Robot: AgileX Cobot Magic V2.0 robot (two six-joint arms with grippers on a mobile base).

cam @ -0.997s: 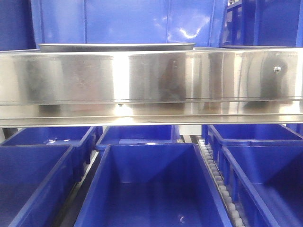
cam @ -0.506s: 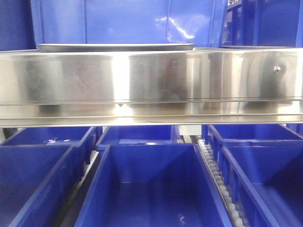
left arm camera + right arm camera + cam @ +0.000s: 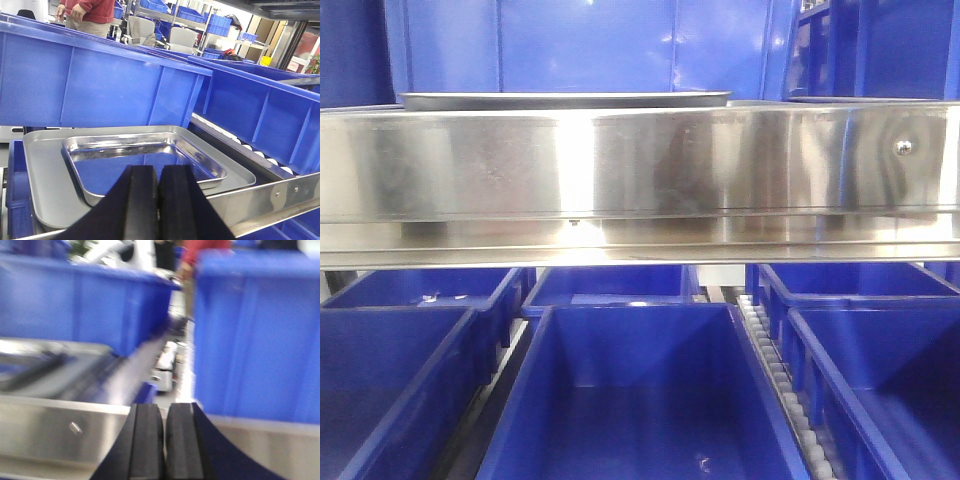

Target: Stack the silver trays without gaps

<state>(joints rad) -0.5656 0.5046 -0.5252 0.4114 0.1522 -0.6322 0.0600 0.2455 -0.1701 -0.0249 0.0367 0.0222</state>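
Observation:
In the left wrist view a small shiny silver tray (image 3: 145, 160) lies inside a larger dull silver tray (image 3: 47, 180), turned a little askew in it. My left gripper (image 3: 159, 172) is shut and empty, just in front of the small tray's near rim. In the front view only the tray's rim (image 3: 565, 99) shows above the steel shelf rail (image 3: 640, 165). My right gripper (image 3: 165, 412) is shut and empty, in front of the rail (image 3: 60, 427), to the right of the trays; that view is blurred. Neither gripper shows in the front view.
Blue plastic bins stand behind the trays (image 3: 100, 85) and to their right (image 3: 260, 110), with another ahead of the right gripper (image 3: 255, 335). Several open blue bins (image 3: 640, 390) sit on the lower level beside a roller track (image 3: 775, 375). A person in red (image 3: 87, 12) stands far behind.
The reflections on the right part of the steel rail have shifted. The trays' rim and the bins have not moved.

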